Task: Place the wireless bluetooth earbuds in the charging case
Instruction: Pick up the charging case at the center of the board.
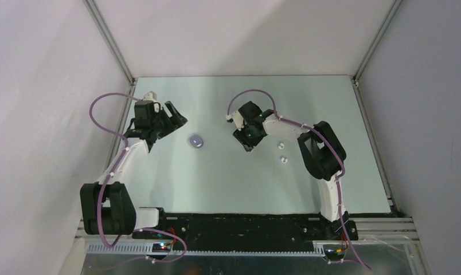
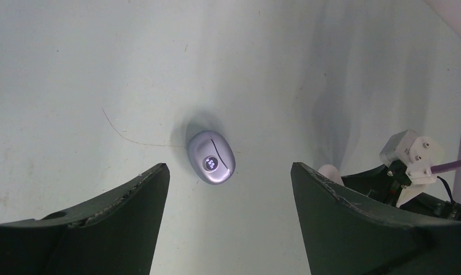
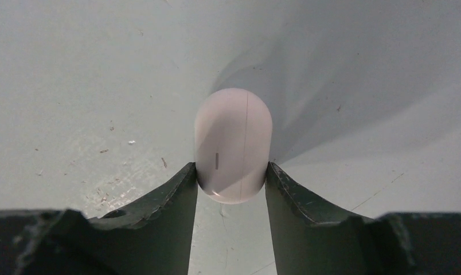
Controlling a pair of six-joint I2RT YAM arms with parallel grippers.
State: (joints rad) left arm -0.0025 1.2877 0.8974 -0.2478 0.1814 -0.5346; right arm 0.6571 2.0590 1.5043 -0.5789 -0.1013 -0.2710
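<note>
The charging case [image 3: 233, 143] is pinched by the right claw [image 3: 231, 169]. A dark finger is pressed against each flank of its lower part, and its rounded end is left protruding beyond the fingertips. A thin seam is seen running along the glossy white shell, and a short dark mark is shown near the left-hand finger. Whether the case is rested on the worktop [image 3: 73, 86] or raised off it cannot be told.

In the overhead view the two earbuds [image 1: 280, 145] are seen lying on the worktop to the right of the right claw, near it but not touched by it. They are set close together yet apart, one slightly farther from the claw than the other.

The left claw [image 2: 229, 171] is held spread wide, with nothing gripped. A lilac disc [image 2: 211, 157] with a small lit display is framed between and just beyond its fingertips. The disc is laid flat on the worktop and is touched by neither finger. From overhead, it is found between the two claws, closer to the left one. Past the left claw's right-hand finger, a sliver of the white case and part of the right arm [image 2: 411, 157] are visible.
</note>
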